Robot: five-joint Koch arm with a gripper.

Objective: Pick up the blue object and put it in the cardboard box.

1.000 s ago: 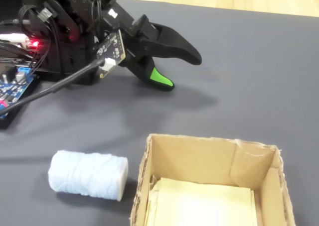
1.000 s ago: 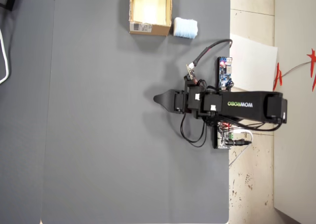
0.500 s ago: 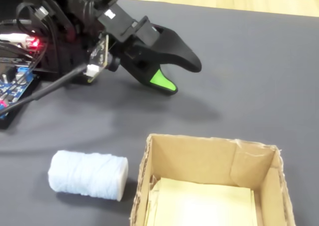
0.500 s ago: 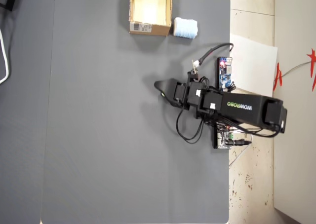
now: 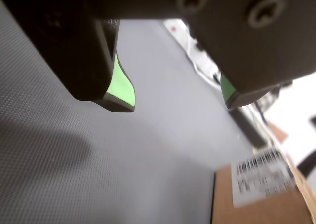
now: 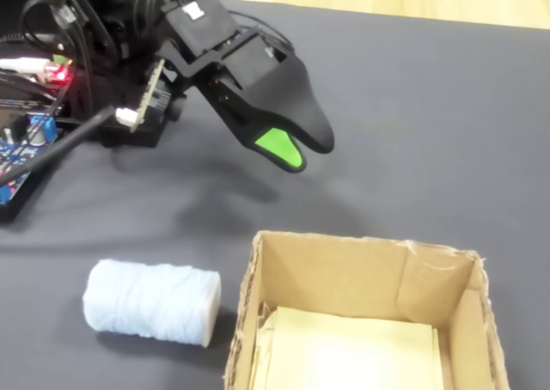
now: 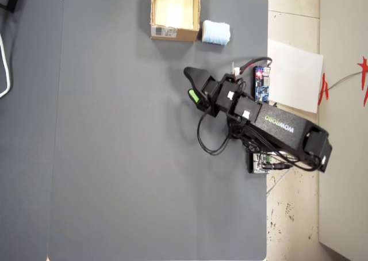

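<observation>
Going outward from the cardboard box: your blue object lies on the grey mat just beside the box's left wall in the fixed view, apart from it. Further back your gripper hangs above the mat, empty, jaws parted with a clear gap between the green pads in the wrist view. Blue circuit board sits beyond, by the arm's base.

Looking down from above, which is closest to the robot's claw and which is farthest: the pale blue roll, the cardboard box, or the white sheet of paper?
In the overhead view, measured from the gripper:
1. The blue object, above the claw and slightly right, beside the box.
2. The cardboard box, above and slightly left, at the mat's top edge.
3. The white paper, off the mat to the right.
The first two are nearly tied.
</observation>
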